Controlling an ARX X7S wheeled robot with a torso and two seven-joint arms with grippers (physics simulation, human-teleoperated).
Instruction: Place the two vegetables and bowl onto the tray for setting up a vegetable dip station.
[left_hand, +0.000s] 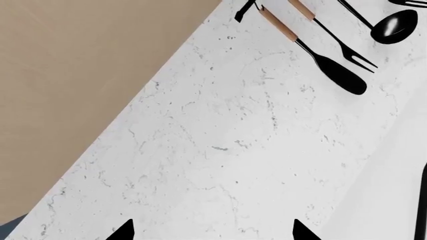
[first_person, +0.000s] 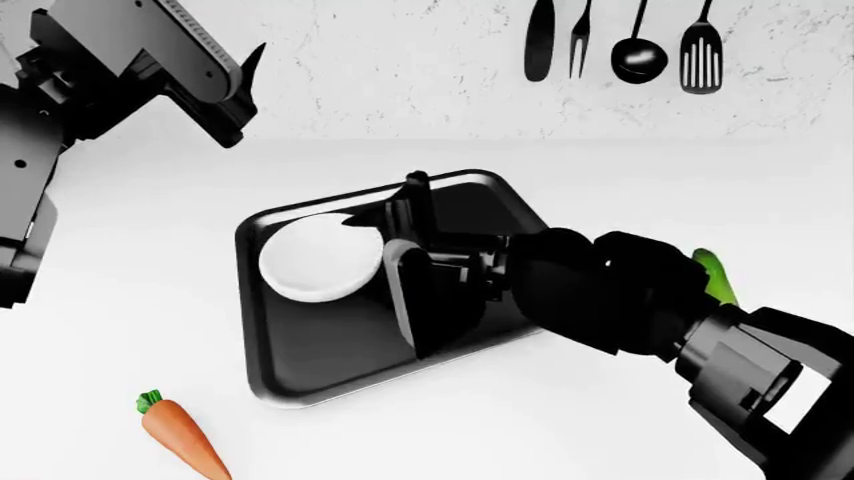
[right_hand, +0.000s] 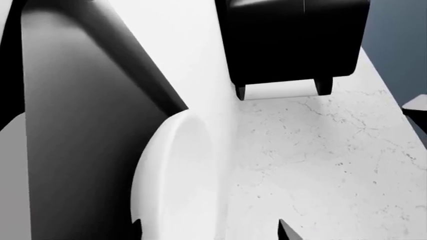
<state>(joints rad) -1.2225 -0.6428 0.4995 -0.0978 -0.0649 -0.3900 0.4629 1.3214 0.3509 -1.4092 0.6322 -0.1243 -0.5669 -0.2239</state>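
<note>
Head view shows the black tray (first_person: 287, 345) lying on the white tabletop (first_person: 120, 330), turned a little askew, with the white bowl (first_person: 318, 259) sitting inside it in the far-left part, close to the rim. The right gripper (first_person: 387, 222) reaches in from the right over the tray, its jaws parted and standing at the bowl's right edge; whether they touch the bowl I cannot tell, and they do not appear clamped on it. The right wrist view agrees: the bowl's pale rim (right_hand: 177, 175) curves just ahead of the two dark fingertips (right_hand: 285, 231), with a gap between the tips and nothing held between them. The carrot (first_person: 180, 435) lies on the tabletop near the front-left, apart from the tray, leafy end pointing away from the robot. The cucumber (first_person: 714, 275) lies to the right of the tray, partly hidden behind the right arm. The left gripper (first_person: 234, 85) is raised high at the upper left, well away from the tray; the left wrist view shows its fingertips (left_hand: 123, 232) spread apart and empty, facing a marbled wall where black kitchen utensils (left_hand: 333, 55) hang. The same utensils (first_person: 621, 45) hang in a row on the back wall in the head view.
</note>
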